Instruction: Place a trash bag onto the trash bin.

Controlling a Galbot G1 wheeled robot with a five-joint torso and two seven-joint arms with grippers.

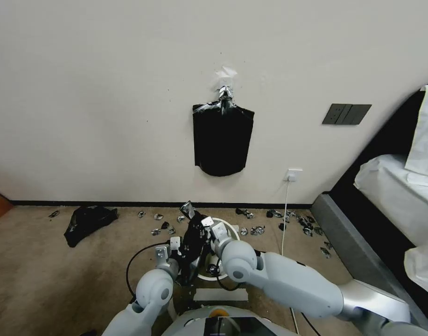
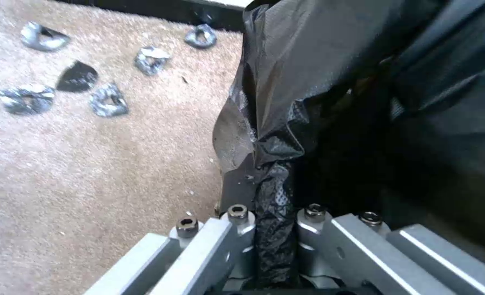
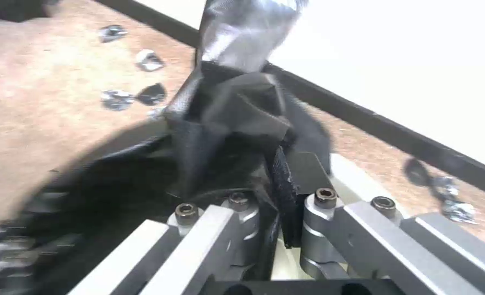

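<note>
on the carpet floor [image 1: 45, 275] at far left, a squashed black plastic heap [image 1: 88, 222] is lying near the baseboard. moving right, the left end effector [image 2: 275, 233] is pinching a gathered strip of the trash bag [image 1: 193, 242], its fingers pressed together on the black film. the bag is hanging crumpled between the two arms, just above and in front of the trash bin [image 1: 228, 228], whose cream rim is showing behind it on the floor. next along, the right end effector [image 3: 278, 223] is gripping another fold of the same bag over the bin's rim. on the wall above, a flat black sheaf [image 1: 222, 139] is hanging from a silver clip [image 1: 225, 93]. the step in hand appears to be opening the bag's mouth; the next move likely calls for drawing the two grips apart and lowering the opening around the rim.
</note>
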